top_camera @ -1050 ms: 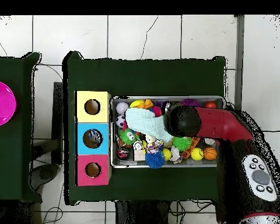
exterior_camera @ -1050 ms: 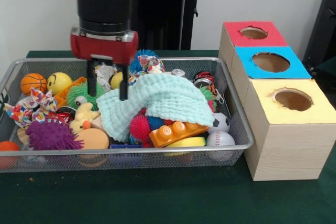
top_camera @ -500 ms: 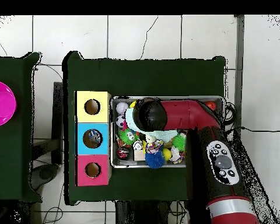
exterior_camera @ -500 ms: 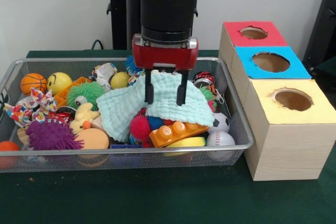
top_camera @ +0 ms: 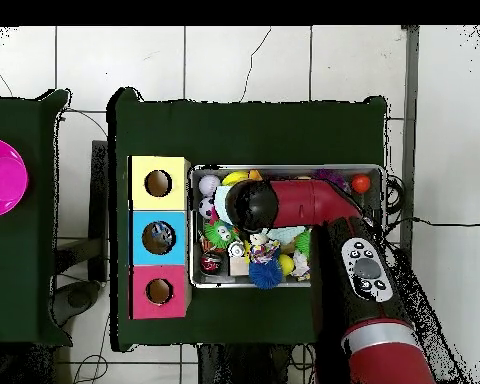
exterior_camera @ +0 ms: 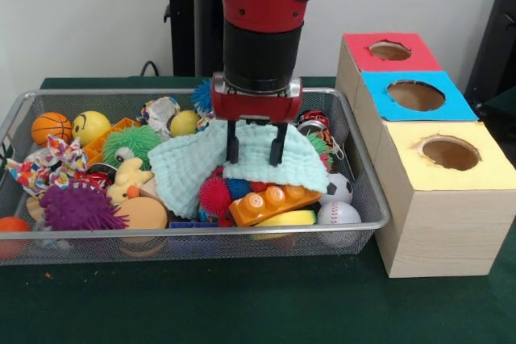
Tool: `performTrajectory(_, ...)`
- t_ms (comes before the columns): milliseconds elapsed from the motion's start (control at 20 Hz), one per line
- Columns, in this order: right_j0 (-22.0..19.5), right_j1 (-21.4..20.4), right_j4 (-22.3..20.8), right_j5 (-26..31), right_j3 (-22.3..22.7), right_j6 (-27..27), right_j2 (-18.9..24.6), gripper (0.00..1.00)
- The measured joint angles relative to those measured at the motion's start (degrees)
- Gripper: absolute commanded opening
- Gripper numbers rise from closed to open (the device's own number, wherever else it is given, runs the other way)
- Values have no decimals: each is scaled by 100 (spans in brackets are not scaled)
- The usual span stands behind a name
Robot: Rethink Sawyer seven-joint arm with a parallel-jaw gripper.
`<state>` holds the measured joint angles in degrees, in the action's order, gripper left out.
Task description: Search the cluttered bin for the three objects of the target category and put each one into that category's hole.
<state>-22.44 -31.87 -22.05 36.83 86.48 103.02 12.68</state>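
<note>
My gripper (exterior_camera: 255, 151) hangs open over the middle of the wire bin (exterior_camera: 201, 233), its two black fingers pointing down onto a mint green cloth (exterior_camera: 189, 171) that lies draped over the toys. Nothing is held between the fingers. Around the cloth lie balls: an orange basketball (exterior_camera: 51, 126), a yellow smiley ball (exterior_camera: 90, 126), a soccer ball (exterior_camera: 339, 188) and a baseball (exterior_camera: 339, 215). From overhead, the arm's round wrist (top_camera: 246, 203) covers the gripper and most of the cloth.
Three boxes stand right of the bin, each with a round hole in its top: red (exterior_camera: 390, 50), blue (exterior_camera: 416, 95) and yellow (exterior_camera: 450, 153). A purple spiky ball (exterior_camera: 79, 207), yellow duck (exterior_camera: 129, 179) and orange brick (exterior_camera: 274, 203) crowd the bin. A pink bowl (top_camera: 4, 178) sits on a separate table.
The gripper has swung from the bin's left part to its middle, over the cloth, and come down a little. It stays open and empty.
</note>
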Motion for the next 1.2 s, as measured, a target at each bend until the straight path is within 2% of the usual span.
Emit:
performTrajectory(250,11,393,-45,-4,-40,0,-187,100)
performTrajectory(600,153,842,-43,111,-439,0,-384,100)
performTrajectory(650,189,946,-45,225,-518,0,-431,0)
performTrajectory(850,214,1031,-43,364,-588,0,-470,0)
performTrajectory(1200,227,1021,-74,1006,-818,0,-503,0)
